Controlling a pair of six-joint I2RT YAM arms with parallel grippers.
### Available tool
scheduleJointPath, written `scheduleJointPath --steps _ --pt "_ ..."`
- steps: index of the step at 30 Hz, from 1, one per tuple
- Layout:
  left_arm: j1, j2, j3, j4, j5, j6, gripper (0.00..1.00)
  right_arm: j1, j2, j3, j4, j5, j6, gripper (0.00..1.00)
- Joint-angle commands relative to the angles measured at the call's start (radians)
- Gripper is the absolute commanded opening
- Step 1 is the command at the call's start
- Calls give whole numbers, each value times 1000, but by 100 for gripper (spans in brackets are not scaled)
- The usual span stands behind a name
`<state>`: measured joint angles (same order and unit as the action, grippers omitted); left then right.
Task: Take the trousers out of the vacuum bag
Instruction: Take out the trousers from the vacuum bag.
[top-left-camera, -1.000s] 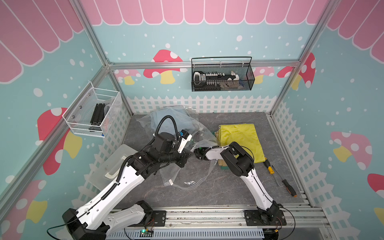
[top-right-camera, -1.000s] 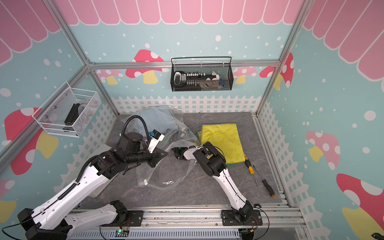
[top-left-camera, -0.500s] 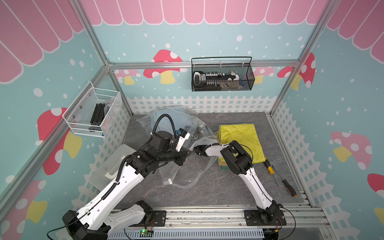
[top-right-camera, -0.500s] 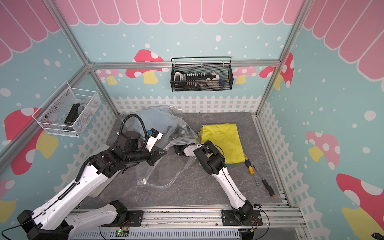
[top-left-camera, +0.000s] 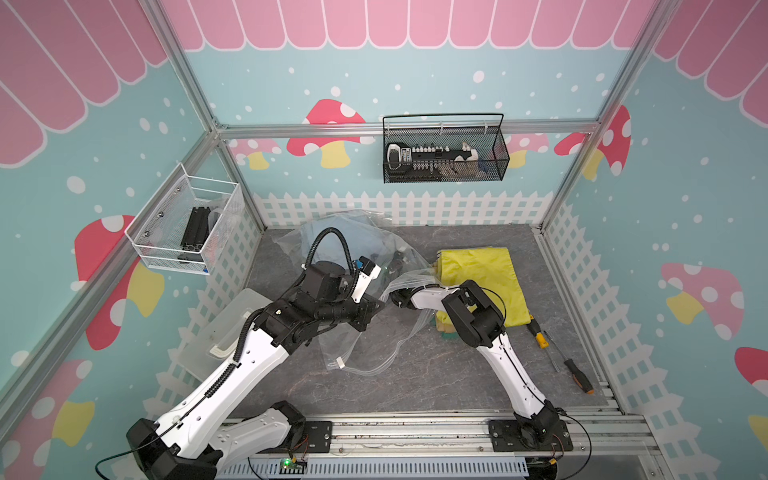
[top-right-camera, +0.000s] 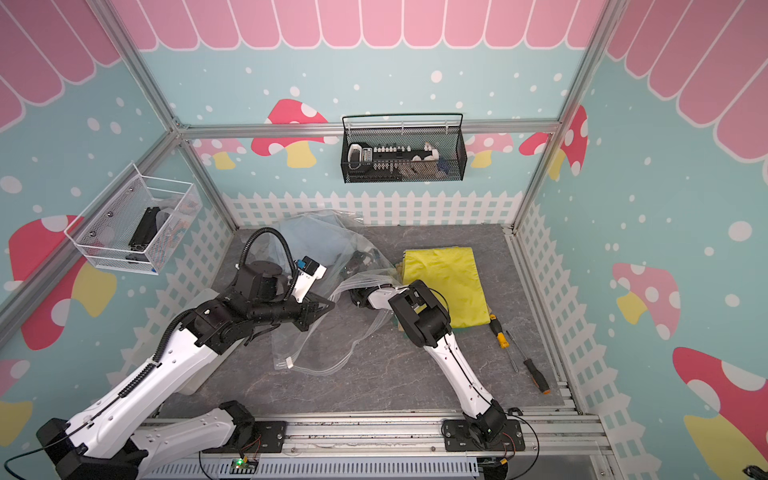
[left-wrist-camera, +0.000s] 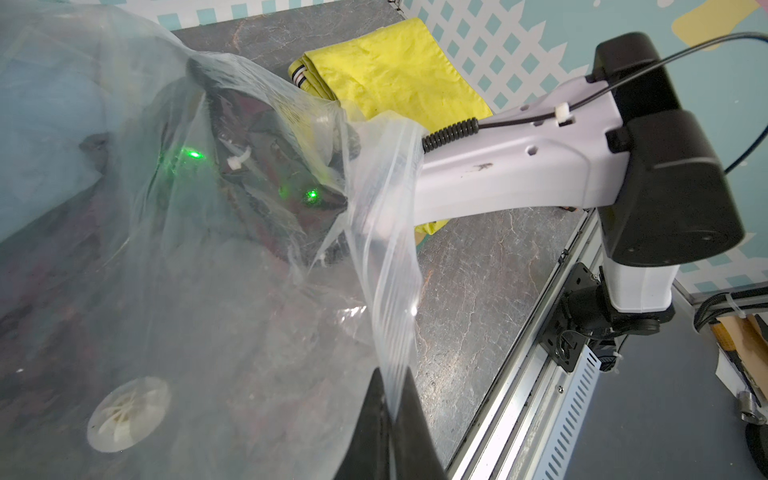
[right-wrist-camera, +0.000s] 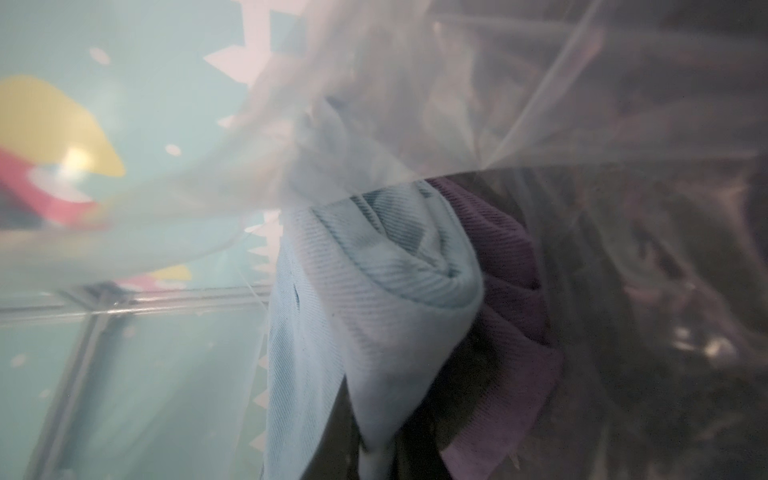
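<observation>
On the left wall hangs a white wire basket (top-left-camera: 187, 224), and below it a translucent box lid (top-left-camera: 220, 332) with a white handle lies on the grey table (top-left-camera: 415, 374). The left gripper (left-wrist-camera: 390, 401) has its 2 black fingers pressed together on the ridged zip edge of the vacuum bag (top-left-camera: 370, 353), holding that edge up off the table. The bag sprawls across the middle of the floor, its small white slider clip (top-left-camera: 340, 365) at the near end and its round valve (left-wrist-camera: 129, 413) showing in the left wrist view. The right gripper (right-wrist-camera: 376, 453) is reached in through the bag's mouth. In the right wrist view a fold of the light blue trousers (right-wrist-camera: 374, 316) narrows to a point between its dark fingers, so it appears to be pinching that cloth, with the purple trousers (right-wrist-camera: 511, 291) bunched against it, both inside the bag. Just right of the bag the yellow trousers (top-left-camera: 482, 282) lie folded on the table, outside the plastic. Further right lie 2 screwdrivers, one yellow-handled (top-left-camera: 538, 336) and one orange-tipped (top-left-camera: 578, 376). A black mesh basket (top-left-camera: 444, 174) hangs on the back wall.
</observation>
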<state>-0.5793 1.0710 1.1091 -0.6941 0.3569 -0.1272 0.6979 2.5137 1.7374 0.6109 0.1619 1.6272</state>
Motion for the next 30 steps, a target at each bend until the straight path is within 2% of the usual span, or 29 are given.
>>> scheduleJointPath --steps 1,14,30 --pt "10 -1 -7 8 30 7 0 -5 -18 5 75 -80 12 3" --pt "10 1 -10 7 25 7 0 30 -108 -147 265 -153 -22 0" --pt "10 -9 -13 8 3 8 0 94 -225 -289 381 -197 -84 0"
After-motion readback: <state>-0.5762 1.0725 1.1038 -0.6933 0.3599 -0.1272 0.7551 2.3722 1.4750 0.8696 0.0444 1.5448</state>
